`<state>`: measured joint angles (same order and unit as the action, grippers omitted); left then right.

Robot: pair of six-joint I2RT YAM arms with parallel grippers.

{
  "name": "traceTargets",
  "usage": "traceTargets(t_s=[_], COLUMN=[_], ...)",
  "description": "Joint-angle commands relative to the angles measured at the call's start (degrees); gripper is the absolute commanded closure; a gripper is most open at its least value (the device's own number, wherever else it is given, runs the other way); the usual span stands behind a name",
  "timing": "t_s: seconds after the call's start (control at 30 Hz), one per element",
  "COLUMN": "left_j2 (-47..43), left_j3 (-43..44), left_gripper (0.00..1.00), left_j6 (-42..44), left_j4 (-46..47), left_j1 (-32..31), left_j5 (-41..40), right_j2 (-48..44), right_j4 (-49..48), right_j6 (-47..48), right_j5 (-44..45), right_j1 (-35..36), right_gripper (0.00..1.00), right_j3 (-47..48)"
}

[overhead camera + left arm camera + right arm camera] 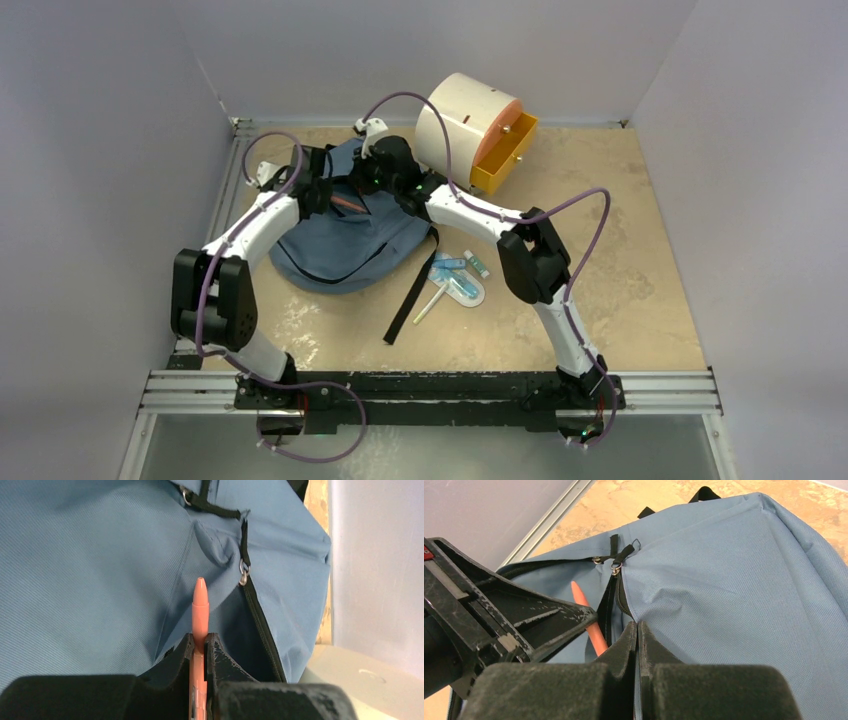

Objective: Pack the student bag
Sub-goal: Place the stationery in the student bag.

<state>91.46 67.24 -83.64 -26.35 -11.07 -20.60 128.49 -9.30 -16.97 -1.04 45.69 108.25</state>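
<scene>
The slate-blue student bag lies flat at the back left of the table. My left gripper is shut on a salmon-orange pen, whose tip points at the bag's dark zipper opening. From above, the pen hangs over the top of the bag. My right gripper is shut on a fold of the bag's fabric at the edge of the opening. The pen and the left gripper's fingers show just left of it. Both grippers meet over the bag's far end.
A cream cylindrical cabinet with an open orange drawer stands just behind the bag on the right. A pen, a small tube, a blue item and a clear pouch lie right of the bag, beside a loose black strap. Walls close in the left, back and right.
</scene>
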Motion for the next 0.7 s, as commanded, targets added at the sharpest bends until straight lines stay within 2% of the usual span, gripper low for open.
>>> traceTargets(t_s=[0.0, 0.33, 0.67], left_j2=[-0.24, 1.58, 5.51], left_j3=[3.46, 5.11, 6.50], left_gripper=[1.00, 1.00, 1.00], left_j6=[-2.45, -1.89, -1.53], left_j4=[-1.46, -0.88, 1.93], left_j1=[0.17, 0.11, -3.07], left_j5=[-6.03, -7.28, -7.05], right_j2=[-5.34, -5.10, -5.35], right_j4=[-2.87, -2.68, -1.91], right_j6=[-1.05, -1.54, -2.32], right_j5=[-0.81, -0.90, -3.57], right_j1=[0.08, 0.06, 0.10], right_gripper=[1.00, 1.00, 1.00], right_j3=[1.79, 2.44, 2.96])
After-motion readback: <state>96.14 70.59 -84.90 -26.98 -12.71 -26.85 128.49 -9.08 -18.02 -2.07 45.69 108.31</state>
